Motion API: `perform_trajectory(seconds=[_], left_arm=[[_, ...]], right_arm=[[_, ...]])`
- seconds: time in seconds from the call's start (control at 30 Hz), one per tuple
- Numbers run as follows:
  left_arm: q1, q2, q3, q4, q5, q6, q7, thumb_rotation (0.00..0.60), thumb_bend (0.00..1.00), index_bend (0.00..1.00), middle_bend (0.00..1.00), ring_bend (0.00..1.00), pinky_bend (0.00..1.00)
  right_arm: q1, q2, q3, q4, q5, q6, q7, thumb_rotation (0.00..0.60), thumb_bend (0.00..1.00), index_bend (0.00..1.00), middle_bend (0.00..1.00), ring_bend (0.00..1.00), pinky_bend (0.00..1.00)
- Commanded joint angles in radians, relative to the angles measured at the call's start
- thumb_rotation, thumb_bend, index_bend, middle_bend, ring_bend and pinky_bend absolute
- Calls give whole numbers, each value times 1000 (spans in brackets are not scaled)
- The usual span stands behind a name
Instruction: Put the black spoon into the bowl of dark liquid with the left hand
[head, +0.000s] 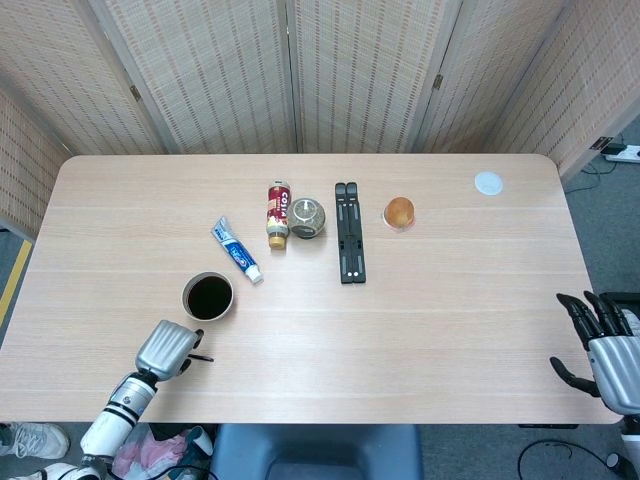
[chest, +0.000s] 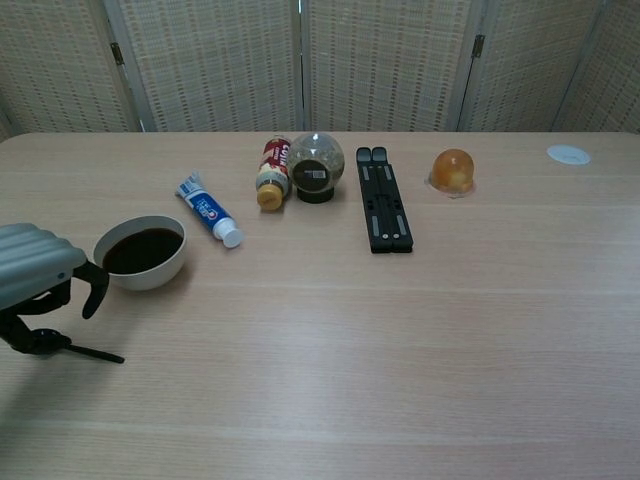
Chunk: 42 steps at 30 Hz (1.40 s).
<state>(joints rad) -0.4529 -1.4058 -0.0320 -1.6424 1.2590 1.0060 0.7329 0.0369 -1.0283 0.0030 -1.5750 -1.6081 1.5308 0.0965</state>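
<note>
Fingers of my left hand curled down over the black spoon beside the bowl of dark liquid — grip unconfirmed, I couldn't tell — positioned for lifting.

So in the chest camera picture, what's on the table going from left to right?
Silver left hand → white bowl of dark liquid → blue-and-white toothpaste tube → black folded stand → orange ball → white round lid.

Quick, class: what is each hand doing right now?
Left hand: over the black spoon; a grip cannot be told.
Right hand: open, holding nothing.
</note>
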Motion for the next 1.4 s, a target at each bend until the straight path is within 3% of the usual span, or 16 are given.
perform_trajectory(seconds=[0.03, 0.5, 1.4], left_arm=[[-19, -25, 3, -7, -54, -9, 55, 600, 331, 541, 983, 861, 1000], [-58, -97, 20, 1, -192, 21, 178, 600, 357, 529, 986, 868, 1000], [-125, -149, 51, 24, -338, 48, 229, 600, 403, 526, 995, 875, 1000]], right_arm=[[0, -1, 0, 3, 1, -2, 2, 600, 186, 19, 144, 42, 52], [3, -6, 1, 23, 4, -7, 20, 600, 187, 19, 144, 42, 52], [-12, -11, -3, 45, 6, 7, 41, 600, 187, 19, 144, 42, 52]])
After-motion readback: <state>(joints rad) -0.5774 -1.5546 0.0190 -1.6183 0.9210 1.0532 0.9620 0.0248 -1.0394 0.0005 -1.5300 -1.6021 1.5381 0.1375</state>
